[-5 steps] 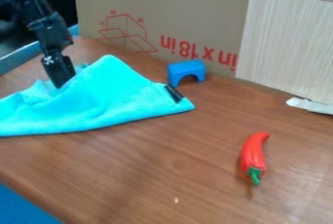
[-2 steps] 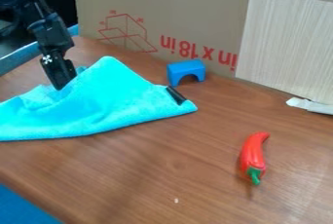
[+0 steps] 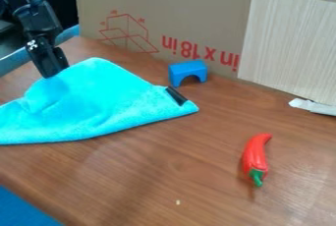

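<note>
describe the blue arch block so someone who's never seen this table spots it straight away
Find the large cardboard panel standing at the back of the wooden table. Near its foot, just behind the black strip on the turquoise cloth, sits the small blue block. It has an arch cut into its underside, unlike the soft cloth or the red chili pepper.

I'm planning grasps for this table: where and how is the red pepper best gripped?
Probably across the thick middle of the red pepper, from above, closing on its long sides: it lies flat and narrow, its green stem toward the camera, its tapered tip curving away.
</note>
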Controlling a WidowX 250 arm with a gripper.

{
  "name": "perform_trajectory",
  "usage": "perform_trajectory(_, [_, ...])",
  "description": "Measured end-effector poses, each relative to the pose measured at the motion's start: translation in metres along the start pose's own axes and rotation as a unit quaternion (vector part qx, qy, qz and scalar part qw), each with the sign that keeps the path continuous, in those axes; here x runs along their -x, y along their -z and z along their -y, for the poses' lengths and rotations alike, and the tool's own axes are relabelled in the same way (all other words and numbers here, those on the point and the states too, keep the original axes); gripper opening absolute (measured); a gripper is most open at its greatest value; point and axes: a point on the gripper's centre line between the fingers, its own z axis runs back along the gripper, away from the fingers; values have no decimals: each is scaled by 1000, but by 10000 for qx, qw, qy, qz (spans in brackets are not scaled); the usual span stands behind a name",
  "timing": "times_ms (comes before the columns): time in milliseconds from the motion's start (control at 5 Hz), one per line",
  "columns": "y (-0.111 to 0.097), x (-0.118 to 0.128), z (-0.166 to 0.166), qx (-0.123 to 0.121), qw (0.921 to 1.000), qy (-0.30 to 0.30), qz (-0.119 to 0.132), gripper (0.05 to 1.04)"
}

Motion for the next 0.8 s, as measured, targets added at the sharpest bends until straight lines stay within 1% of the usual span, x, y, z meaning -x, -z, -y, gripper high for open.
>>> perform_trajectory(200, [7, 5, 0, 84, 9999, -36, -52, 999])
perform_trajectory(400, [14, 10, -1, 127, 9998, -68, -126, 938])
perform_trajectory(600, [19, 14, -2, 139, 9996, -150, -178, 696])
perform_trajectory(800, [24, 15, 0, 252, 9995, -152, -147, 386])
